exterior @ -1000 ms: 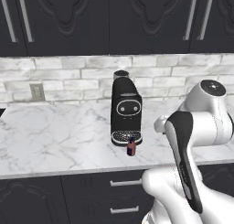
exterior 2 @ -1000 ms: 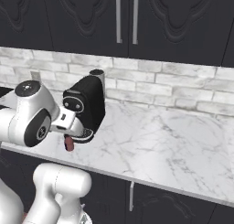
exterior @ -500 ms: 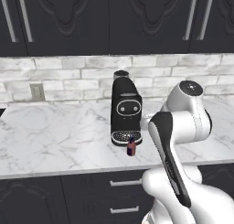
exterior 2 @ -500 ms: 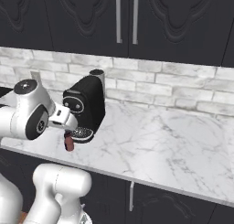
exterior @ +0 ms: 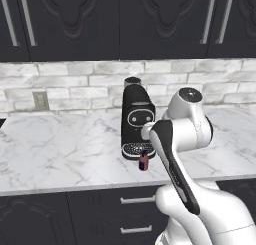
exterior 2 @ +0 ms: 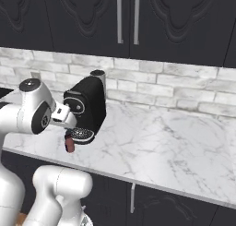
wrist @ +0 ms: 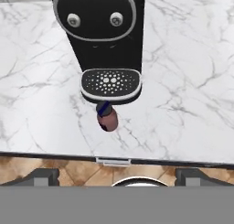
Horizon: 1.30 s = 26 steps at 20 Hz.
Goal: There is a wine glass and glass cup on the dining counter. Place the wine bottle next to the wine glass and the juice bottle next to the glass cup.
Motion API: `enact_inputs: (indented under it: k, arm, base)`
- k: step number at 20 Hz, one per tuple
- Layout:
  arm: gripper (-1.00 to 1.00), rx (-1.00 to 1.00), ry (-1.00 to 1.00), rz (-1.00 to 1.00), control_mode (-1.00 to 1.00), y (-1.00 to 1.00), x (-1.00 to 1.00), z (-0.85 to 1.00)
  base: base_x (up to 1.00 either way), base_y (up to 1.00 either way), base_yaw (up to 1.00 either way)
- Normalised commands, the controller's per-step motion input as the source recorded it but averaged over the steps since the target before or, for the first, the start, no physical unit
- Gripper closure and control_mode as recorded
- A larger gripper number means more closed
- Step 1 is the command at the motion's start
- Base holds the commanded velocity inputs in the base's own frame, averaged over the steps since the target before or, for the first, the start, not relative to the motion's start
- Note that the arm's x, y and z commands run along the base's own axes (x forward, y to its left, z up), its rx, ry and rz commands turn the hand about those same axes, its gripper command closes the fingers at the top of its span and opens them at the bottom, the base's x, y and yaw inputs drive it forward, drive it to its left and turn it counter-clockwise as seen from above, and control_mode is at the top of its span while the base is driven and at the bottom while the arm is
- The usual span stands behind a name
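Juice bottle (wrist: 107, 117) ungrabbed, sits ahead of wide-open jaws by coffee machine (wrist: 103, 40); both placements left, w/ nothing moved.

The arm (exterior: 181, 139) is glossy white, built of rounded, bulbous segments; dark grey bands mark its joints; a round dark cap tops one joint housing.

The small purple-red juice bottle (wrist: 107, 117) stands upright, dark-capped, on white marble near its front edge.
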Motion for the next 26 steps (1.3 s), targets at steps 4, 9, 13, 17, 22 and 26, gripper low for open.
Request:
enact_inputs:
  k: [4,9,13,17,22,26]
  arm:
    - [-1.00,0.04,0.09,-0.01,-1.00,0.22,0.29,-0.23]
    - [-1.00,0.01,0.08,-0.01,-1.00,0.12,0.25,-0.22]
    - [-1.00,0.00,0.06,0.00,-1.00,0.07,0.24,-0.23]
    - [-1.00,0.00,0.02,0.00,-1.00,0.05,0.27,-0.22]
    - [-1.00,0.00,0.00,0.00,-1.00,0.00,0.19,-0.21]
    - [-1.00,0.00,0.00,0.00,-1.00,0.00,0.02,-0.21]
  base:
    - [0.00,0.00,0.00]
    - [0.00,0.00,0.00]
    - [0.00,0.00,0.00]
    - [0.00,0.00,0.00]
    - [0.00,0.00,0.00]
    - [0.00,0.00,0.00]
